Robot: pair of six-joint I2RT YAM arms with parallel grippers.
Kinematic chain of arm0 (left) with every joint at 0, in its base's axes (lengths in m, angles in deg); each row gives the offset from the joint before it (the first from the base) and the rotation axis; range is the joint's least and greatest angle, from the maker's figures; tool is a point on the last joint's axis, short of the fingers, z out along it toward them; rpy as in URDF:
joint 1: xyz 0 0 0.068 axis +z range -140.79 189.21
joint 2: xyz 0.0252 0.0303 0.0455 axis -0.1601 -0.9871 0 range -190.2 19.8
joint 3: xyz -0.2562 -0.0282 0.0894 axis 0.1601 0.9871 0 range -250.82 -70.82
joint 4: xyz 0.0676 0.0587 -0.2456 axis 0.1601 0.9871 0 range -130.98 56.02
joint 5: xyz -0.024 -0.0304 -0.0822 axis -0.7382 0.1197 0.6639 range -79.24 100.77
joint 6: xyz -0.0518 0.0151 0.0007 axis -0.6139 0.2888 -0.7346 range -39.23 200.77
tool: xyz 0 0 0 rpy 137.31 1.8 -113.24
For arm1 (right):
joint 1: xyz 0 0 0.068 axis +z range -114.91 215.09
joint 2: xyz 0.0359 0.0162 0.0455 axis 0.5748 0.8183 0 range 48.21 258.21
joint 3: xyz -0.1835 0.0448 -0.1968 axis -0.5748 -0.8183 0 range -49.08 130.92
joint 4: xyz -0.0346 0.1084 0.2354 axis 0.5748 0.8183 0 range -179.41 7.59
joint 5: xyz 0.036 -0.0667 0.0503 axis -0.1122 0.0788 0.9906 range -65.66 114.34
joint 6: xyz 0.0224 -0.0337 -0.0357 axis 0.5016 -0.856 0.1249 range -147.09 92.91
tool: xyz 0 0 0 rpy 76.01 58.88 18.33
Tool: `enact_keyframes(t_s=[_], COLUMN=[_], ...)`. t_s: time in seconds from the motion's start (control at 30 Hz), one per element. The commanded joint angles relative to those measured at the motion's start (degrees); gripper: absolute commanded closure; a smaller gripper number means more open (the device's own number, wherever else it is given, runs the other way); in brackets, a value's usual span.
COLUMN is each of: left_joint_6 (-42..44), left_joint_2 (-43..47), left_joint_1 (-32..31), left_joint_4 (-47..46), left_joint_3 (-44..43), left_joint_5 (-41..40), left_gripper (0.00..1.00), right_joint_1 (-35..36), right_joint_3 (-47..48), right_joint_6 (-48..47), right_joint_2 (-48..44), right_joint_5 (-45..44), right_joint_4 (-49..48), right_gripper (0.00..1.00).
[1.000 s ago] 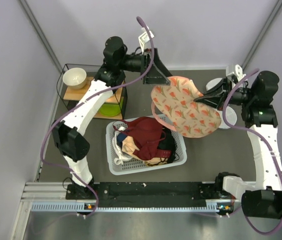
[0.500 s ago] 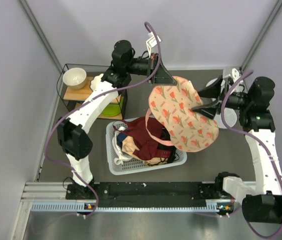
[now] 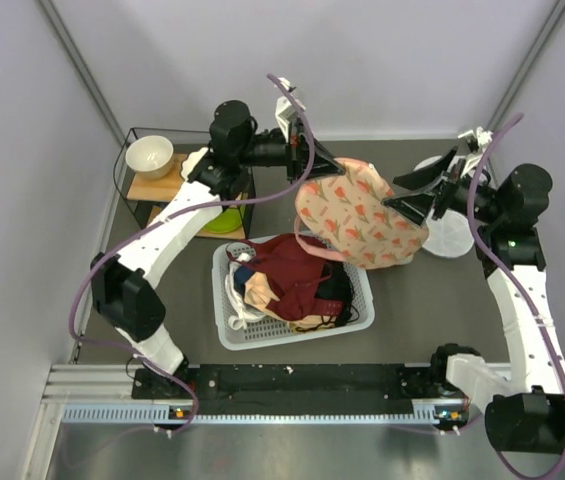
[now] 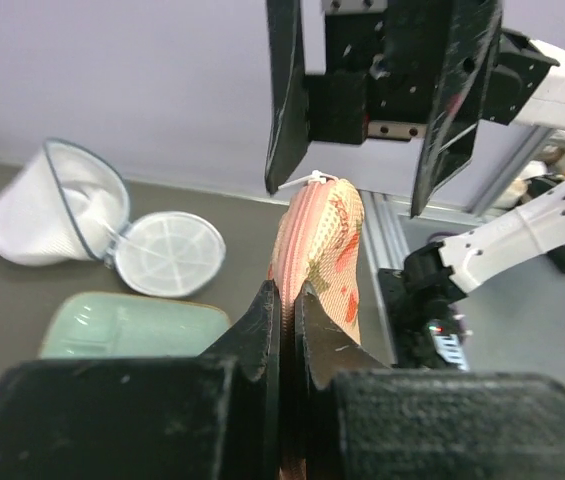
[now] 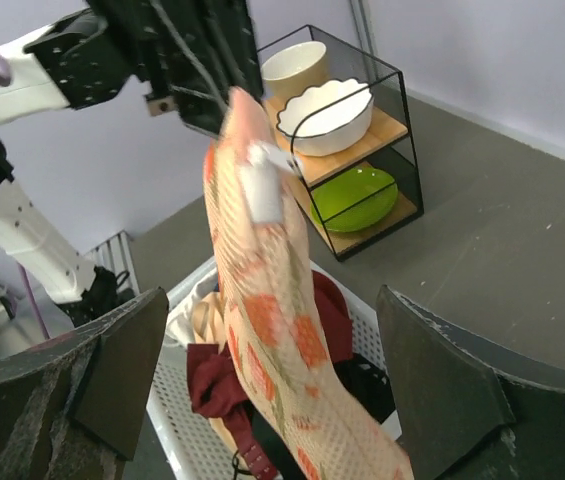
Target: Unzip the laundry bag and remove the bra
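Your left claw (image 4: 284, 292) pinches the bag (image 3: 362, 222) tight. Your right claw (image 3: 414, 190) is wide open around the bag.

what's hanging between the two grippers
The laundry bag, clearest in the top external view: the left gripper is shut on one edge, and the right gripper stands open at the opposite edge.

left claw (image 3: 334, 170): closed on the top-left edge of the laundry bag (image 3: 362, 215)
laundry bag: held above the desk (image 3: 432, 300), spanning from left claw to right claw
right claw (image 3: 398, 196): jaws spread at the bag's right edge
basket (image 3: 230, 325): below the left claw, holding a maroon garment (image 3: 287, 270)
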Motion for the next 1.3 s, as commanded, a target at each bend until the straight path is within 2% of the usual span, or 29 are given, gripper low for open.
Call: enact_keyframes(t_s=[0.0,0.13,0.27,0.3,0.37,0.4,0.43,0.5,0.53,0.57,0.6,0.63,0.67,0.7,0.73,0.8,0.83,0.93,1.07,1.13,1.27], left_joint_6=[12.25,17.53,20.35,20.79,20.79,20.53,20.44,20.27,20.18,19.48,18.52,17.38,15.80,15.26,14.82,13.24,12.02,5.17,-4.49,-5.92,-1.99], left_joint_2=[6.72,6.55,5.67,5.58,5.06,4.88,4.79,4.97,5.05,5.75,6.11,6.37,6.63,6.72,6.73,7.25,7.60,7.35,4.01,2.08,0.66], left_joint_1=[-0.90,-2.30,-2.92,-3.10,-3.36,-3.45,-3.54,-3.62,-3.63,-3.63,-3.63,-3.45,-3.36,-3.01,-2.75,-2.31,-2.13,-2.13,-2.57,-3.80,-7.22], left_joint_4=[-6.17,-1.88,1.12,1.13,1.30,1.30,1.39,1.39,1.39,1.48,2.43,3.92,5.59,9.26,11.82,15.87,16.06,16.33,16.95,17.56,21.86], left_joint_3=[0.76,-1.69,-3.54,-3.63,-4.24,-4.34,-4.42,-4.34,-3.82,-3.46,-3.20,-3.72,-4.33,-5.03,-6.78,-8.37,-9.25,-11.79,-15.58,-17.60,-18.66], left_joint_5=[-2.58,-2.58,-2.41,-3.19,-3.55,-3.72,-3.90,-4.16,-4.34,-4.77,-5.91,-8.79,-9.34,-9.17,-8.13,-8.38,-8.90,-12.42,-11.72,-10.67,-13.30], left_gripper=[1.00,1.00,1.00,1.00,1.00,1.00,1.00,1.00,1.00,1.00,0.97,0.70,0.26,0.12,0.01,0.01,0.01,0.01,0.01,0.01,0.01], right_joint_1=[0.46,0.81,4.39,6.15,8.18,9.32,9.60,9.60,9.69,9.69,9.69,9.77,9.77,10.12,11.17,12.75,13.55,15.83,18.03,18.47,18.83], right_joint_3=[-4.23,-4.95,-2.75,-1.96,0.24,0.50,0.51,-0.45,-0.81,-1.25,-1.34,-1.25,-0.82,1.02,2.17,4.97,5.34,5.34,6.04,7.27,8.94], right_joint_6=[6.82,8.48,5.26,4.37,2.44,2.16,2.08,2.16,1.81,0.42,-0.90,-4.83,-7.65,-11.16,-19.46,-27.59,-33.20,-40.17,-46.61,-49.32,-51.98], right_joint_2=[-3.92,-3.15,-1.39,-0.77,0.20,1.16,1.52,1.52,1.26,0.99,0.38,0.03,-0.24,-0.50,-0.76,-1.03,-1.46,-2.78,-3.93,-3.93,-4.11], right_joint_5=[-6.15,-5.03,-5.19,-5.20,-5.11,-4.50,-4.49,-5.80,-6.51,-7.47,-8.70,-8.97,-9.67,-12.12,-13.27,-18.08,-19.86,-24.78,-30.85,-32.26,-31.66], right_joint_4=[-11.93,-18.45,-17.94,-17.06,-14.25,-14.07,-14.07,-14.33,-14.33,-13.37,-12.41,-11.44,-6.30,-2.68,1.88,12.59,14.65,18.45,22.14,24.06,25.92], right_gripper=[0.14,0.13,0.14,0.16,0.25,0.31,0.49,0.74,0.97,1.00,1.00,1.00,1.00,1.00,1.00,1.00,1.00,1.00,1.00,1.00,1.00])
